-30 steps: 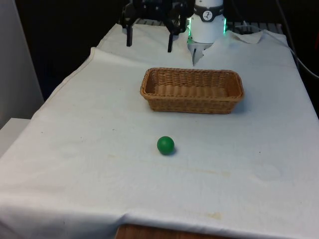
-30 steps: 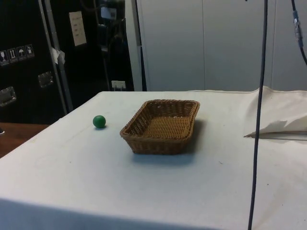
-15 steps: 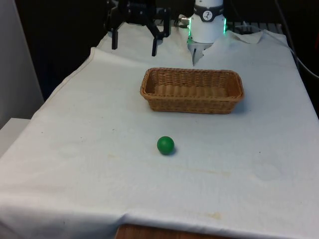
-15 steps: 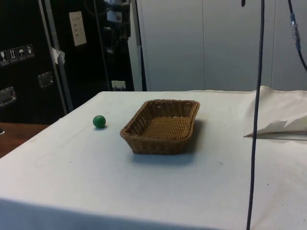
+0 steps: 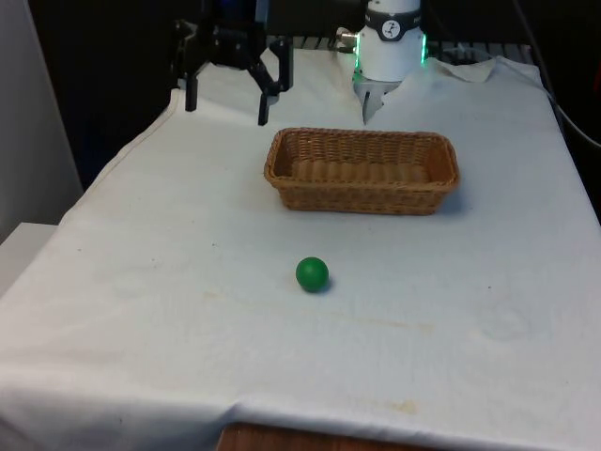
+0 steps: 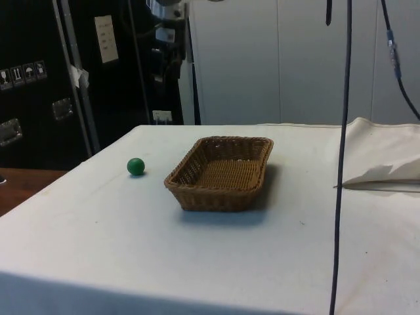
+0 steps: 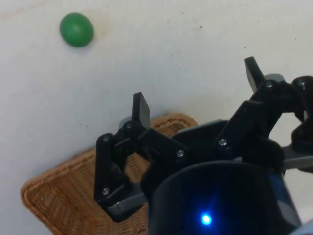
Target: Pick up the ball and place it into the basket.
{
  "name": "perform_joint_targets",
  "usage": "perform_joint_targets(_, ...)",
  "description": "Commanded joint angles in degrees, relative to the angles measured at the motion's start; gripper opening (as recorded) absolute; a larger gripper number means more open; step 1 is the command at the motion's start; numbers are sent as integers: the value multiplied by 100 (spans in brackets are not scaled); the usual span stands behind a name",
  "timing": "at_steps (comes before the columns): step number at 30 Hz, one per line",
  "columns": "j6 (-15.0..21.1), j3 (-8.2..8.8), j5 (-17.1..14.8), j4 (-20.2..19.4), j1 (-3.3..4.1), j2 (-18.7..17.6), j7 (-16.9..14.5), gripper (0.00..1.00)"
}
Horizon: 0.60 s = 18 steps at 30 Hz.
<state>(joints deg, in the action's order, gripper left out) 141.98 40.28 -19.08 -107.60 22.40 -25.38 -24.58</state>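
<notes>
While its fingers stand spread wide with nothing between them, the gripper point(image 5: 226, 100) hangs in the air beside the basket point(image 5: 362, 171), toward the front view's left. Well apart, the green ball point(image 5: 312, 273) rests on the white cloth point(image 5: 141, 310) before the basket.

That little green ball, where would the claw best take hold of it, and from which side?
Probably from straight above, one finger on each side of the green ball at its widest middle. It is round and lies free on the white cloth, apart from the basket, so any sideways angle works. The gripper hangs open, far from it, high up beside the basket.
</notes>
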Motion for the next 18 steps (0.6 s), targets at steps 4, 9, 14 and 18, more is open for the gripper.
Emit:
perform_joint_targets(4, 166, -17, -332, 17, -115, -166, -298, 100)
perform_joint_targets(9, 286, 57, -670, 40, -138, -367, -567, 100)
perform_joint_targets(14, 407, 103, -1094, 69, -195, -584, -900, 100)
perform_joint_targets(18, 424, 132, -1306, 92, -183, -665, -1031, 100)
